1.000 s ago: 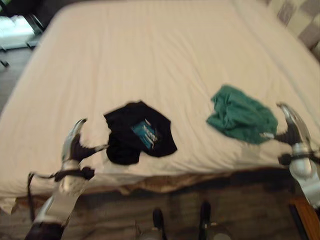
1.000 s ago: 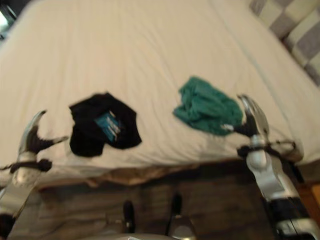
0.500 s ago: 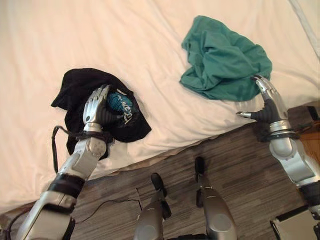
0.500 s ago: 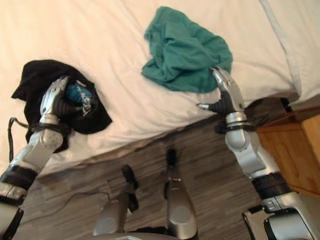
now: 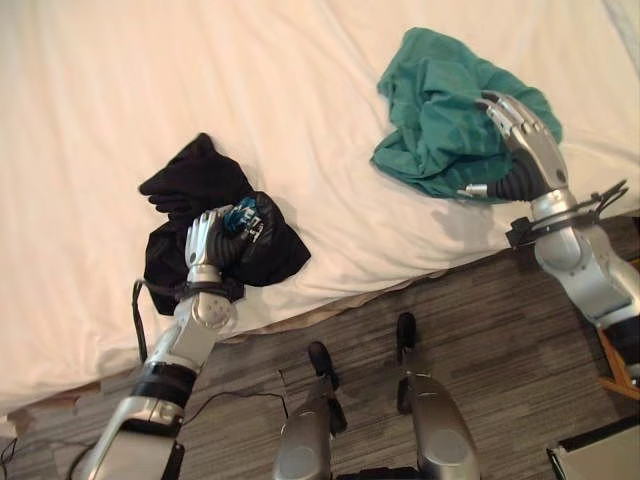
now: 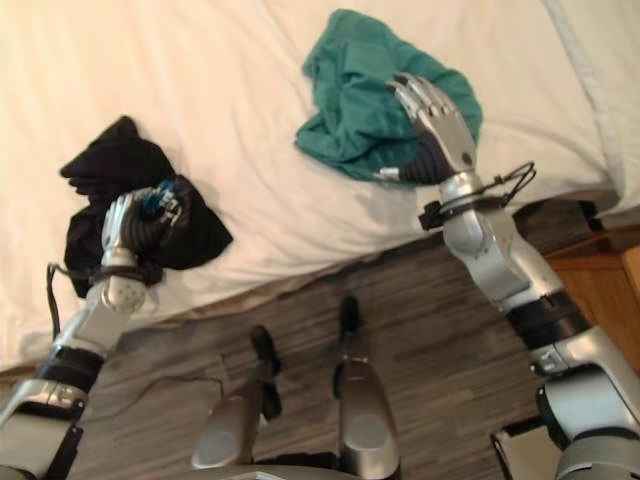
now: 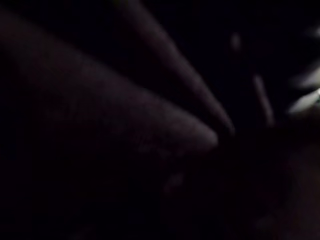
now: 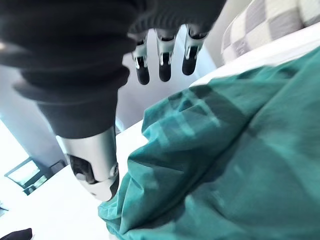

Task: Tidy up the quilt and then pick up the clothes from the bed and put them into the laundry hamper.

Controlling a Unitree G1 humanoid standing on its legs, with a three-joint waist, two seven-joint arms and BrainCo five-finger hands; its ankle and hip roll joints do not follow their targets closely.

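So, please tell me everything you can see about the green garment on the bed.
The green garment is a teal piece of soft, thin-looking cloth, crumpled into a loose heap with many folds, so its type cannot be told. It lies on the cream quilt near the bed's front edge, apart from the black garment. The right hand rests over its near side with relaxed fingers, not closed on the cloth.

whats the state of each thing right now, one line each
black garment: bunched up near the bed's edge, gripped by the left hand
left hand: fingers curled into the black garment
green garment: crumpled on the quilt, not lifted
right hand: open, over the green garment
quilt: spread over the bed, lightly wrinkled
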